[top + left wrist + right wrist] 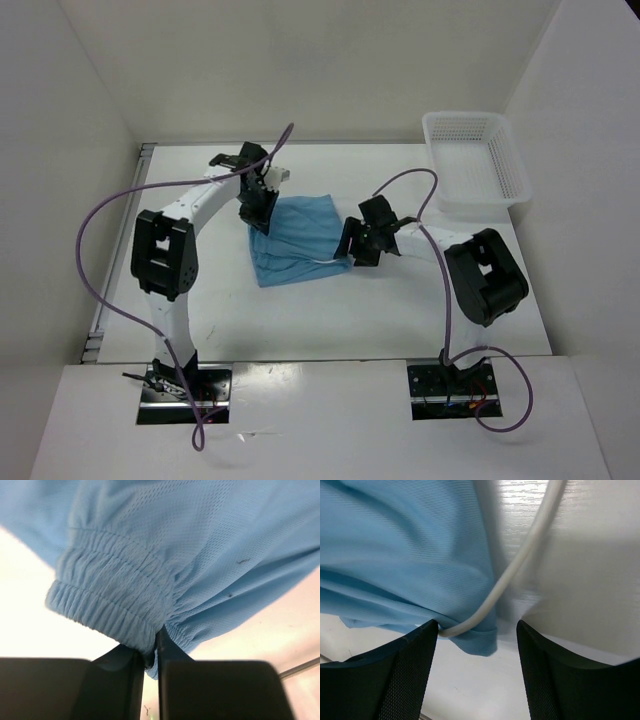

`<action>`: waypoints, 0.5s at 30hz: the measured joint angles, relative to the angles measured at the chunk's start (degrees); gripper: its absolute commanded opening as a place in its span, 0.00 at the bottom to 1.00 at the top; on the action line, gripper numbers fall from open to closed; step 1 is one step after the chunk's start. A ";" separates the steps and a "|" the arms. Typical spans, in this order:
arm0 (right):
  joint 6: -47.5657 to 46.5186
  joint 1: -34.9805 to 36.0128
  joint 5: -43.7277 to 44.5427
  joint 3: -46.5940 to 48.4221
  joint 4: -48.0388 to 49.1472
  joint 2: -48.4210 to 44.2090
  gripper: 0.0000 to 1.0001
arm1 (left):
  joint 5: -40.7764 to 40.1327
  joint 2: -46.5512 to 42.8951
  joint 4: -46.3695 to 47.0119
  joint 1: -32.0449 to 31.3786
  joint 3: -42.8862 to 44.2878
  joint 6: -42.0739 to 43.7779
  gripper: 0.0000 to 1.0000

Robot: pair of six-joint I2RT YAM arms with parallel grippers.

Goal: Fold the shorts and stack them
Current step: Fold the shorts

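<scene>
So the shorts [297,240] are lying about mid-table [300,320], a bit rumpled, between the two arms, with the white basket [475,160] well apart in the far right corner. The left gripper [151,652] is clamped on the gathered waistband [110,595] at the far left corner of the cloth, its jaws nearly together with a fold of elastic squeezed between them. The right gripper [477,630] is down at the near right corner with its jaws spread wide and nothing held, just a fabric corner and the white drawstring [520,560] sitting in the gap. Here's what bugs me: if the right one closes where it is, I reckon it could catch mostly cord. Then the cord would slide out or drag the waistband crooked. The left pinch also looks to be right at the edge of the elastic, so a lift might let it slip. And with only one side held, any pull now would probably skew the cloth instead of folding it.
</scene>
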 measured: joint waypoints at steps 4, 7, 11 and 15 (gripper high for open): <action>-0.04 0.00 0.15 -0.57 0.02 -0.44 0.72 | 0.48 -5.84 0.37 1.81 -4.04 0.13 0.32; -0.26 0.00 0.46 -0.85 -0.17 -0.98 0.74 | 0.59 -6.36 1.03 2.19 -8.79 0.17 0.44; -0.74 0.00 0.57 -0.85 -0.31 -1.36 0.74 | 1.38 -2.69 1.95 3.50 -13.25 0.02 0.53; -1.07 0.00 0.37 -0.85 -0.37 -2.47 0.75 | 2.71 -1.86 2.16 6.01 -13.40 -0.09 0.60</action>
